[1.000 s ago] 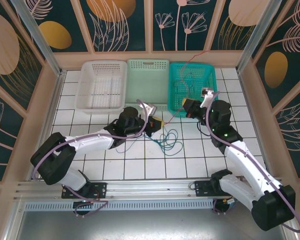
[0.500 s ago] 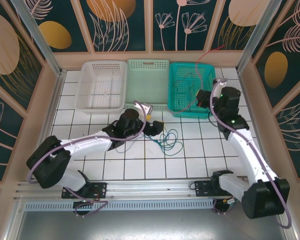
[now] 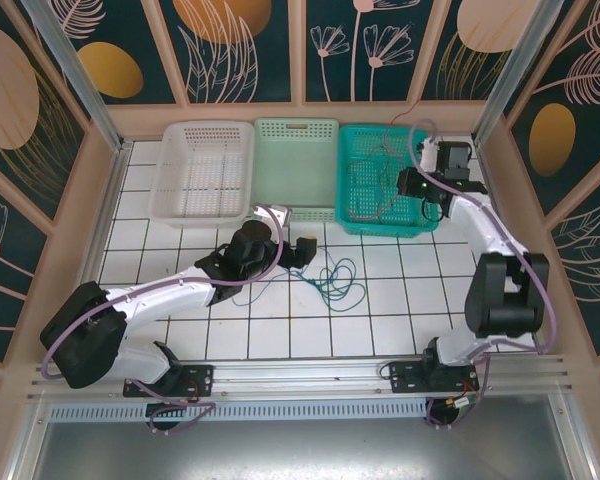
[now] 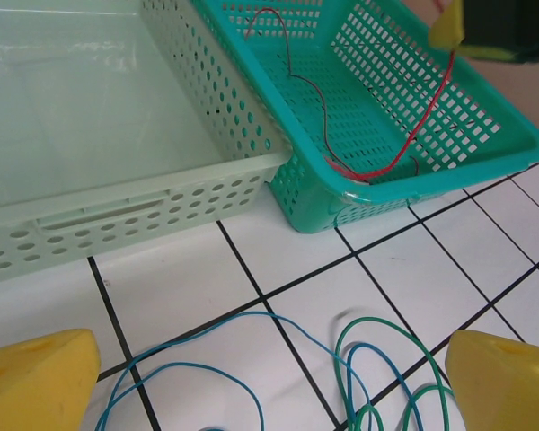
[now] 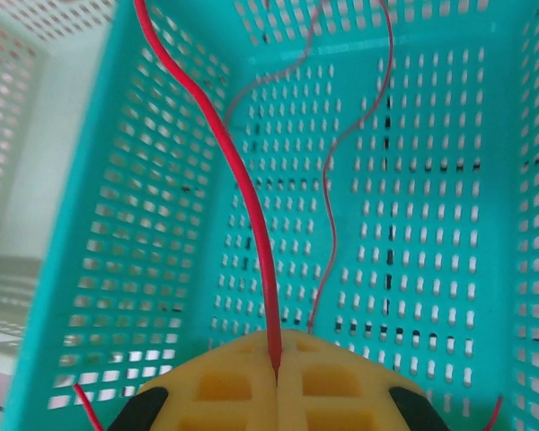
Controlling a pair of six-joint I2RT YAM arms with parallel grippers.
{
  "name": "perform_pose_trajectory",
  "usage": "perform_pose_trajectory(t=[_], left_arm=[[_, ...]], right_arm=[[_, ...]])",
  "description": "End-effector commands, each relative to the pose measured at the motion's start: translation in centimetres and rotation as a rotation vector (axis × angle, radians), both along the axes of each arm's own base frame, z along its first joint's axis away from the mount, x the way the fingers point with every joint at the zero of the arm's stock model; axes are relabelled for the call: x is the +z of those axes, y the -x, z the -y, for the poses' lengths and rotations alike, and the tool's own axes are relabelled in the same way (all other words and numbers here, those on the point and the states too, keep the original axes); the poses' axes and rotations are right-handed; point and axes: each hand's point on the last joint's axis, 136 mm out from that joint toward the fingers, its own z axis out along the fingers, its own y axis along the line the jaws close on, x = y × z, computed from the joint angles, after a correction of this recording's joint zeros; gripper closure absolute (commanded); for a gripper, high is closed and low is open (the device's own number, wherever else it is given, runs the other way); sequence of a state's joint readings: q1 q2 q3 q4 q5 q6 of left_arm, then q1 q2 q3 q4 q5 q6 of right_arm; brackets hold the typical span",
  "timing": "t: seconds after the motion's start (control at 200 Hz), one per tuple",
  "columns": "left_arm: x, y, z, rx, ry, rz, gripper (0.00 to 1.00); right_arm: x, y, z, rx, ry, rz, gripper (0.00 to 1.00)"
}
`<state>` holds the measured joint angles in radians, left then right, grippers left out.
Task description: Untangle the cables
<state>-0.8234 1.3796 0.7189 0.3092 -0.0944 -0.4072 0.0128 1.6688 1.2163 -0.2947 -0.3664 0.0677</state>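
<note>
Blue and green cables lie in loose overlapping loops on the white tiles. In the left wrist view the blue cable and green cable lie on the tile just ahead of my left gripper, which is open with nothing between its yellow fingertips. My left gripper sits just left of that pile. A red cable is pinched between the shut yellow pads of my right gripper. My right gripper hovers over the teal basket, where the red cable trails across the floor.
A white basket and a mint basket stand left of the teal one along the back wall. The mint basket's front wall is close ahead of my left gripper. Wooden walls close in the table on both sides.
My left gripper has opened and let go of the red cable. My right gripper has carried the red cable back and to the right, over the teal basket.
</note>
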Motion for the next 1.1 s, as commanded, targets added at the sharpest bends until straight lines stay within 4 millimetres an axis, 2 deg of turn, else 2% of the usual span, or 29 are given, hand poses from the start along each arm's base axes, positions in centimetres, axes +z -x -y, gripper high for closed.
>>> perform_pose_trajectory(t=[0.0, 0.16, 0.27, 0.36, 0.385, 0.41, 0.46, 0.566, 0.656, 0.776, 0.876, 0.991, 1.096], left_arm=[[-1.0, 0.1, -0.5, 0.004, -0.042, 0.000, 0.01], [-1.5, 0.2, -0.6, 0.003, -0.053, -0.012, 0.01], [-1.6, 0.2, -0.9, 0.009, -0.064, -0.007, 0.01], [-1.6, 0.2, -1.1, 0.014, -0.074, -0.003, 0.02], [-1.6, 0.2, -1.1, 0.016, -0.076, -0.003, 0.01], [-1.6, 0.2, -1.2, 0.019, -0.078, -0.002, 0.02], [-1.6, 0.2, -1.4, 0.022, -0.084, -0.001, 0.01], [-1.8, 0.2, -1.8, 0.035, -0.097, 0.001, 0.01], [-2.1, 0.3, -2.0, 0.041, -0.105, -0.004, 0.01], [-3.1, 0.5, -2.0, 0.032, -0.129, -0.030, 0.02], [-4.7, 0.5, -1.8, 0.020, -0.180, -0.079, 0.01], [-5.5, 0.8, -0.9, -0.023, -0.179, -0.110, 0.03], [-5.4, 1.0, -0.1, -0.059, -0.146, -0.115, 0.05]], right_arm=[[-1.9, -0.3, 0.2, 0.019, 0.025, -0.073, 1.00], [-5.3, -0.3, -1.0, 0.038, 0.005, -0.172, 1.00], [-6.7, -0.3, -1.5, 0.044, 0.004, -0.207, 1.00], [-7.3, -0.7, -0.6, -0.013, 0.032, -0.216, 0.77], [-7.3, -0.8, -0.2, -0.037, 0.048, -0.211, 0.66], [-7.0, -1.1, 0.2, -0.058, 0.057, -0.200, 0.56], [-6.1, -1.3, 0.4, -0.074, 0.056, -0.169, 0.44], [-2.2, -1.5, -0.4, -0.069, -0.001, -0.046, 0.33], [2.3, -1.0, -1.4, -0.054, -0.062, 0.082, 0.25], [7.0, 0.9, -2.4, -0.038, -0.100, 0.222, 0.23], [8.8, 3.1, -2.6, -0.070, -0.098, 0.273, 0.24], [7.8, 6.5, -3.8, -0.055, -0.118, 0.233, 0.32], [4.8, 10.2, -5.3, -0.010, -0.120, 0.116, 0.43]])
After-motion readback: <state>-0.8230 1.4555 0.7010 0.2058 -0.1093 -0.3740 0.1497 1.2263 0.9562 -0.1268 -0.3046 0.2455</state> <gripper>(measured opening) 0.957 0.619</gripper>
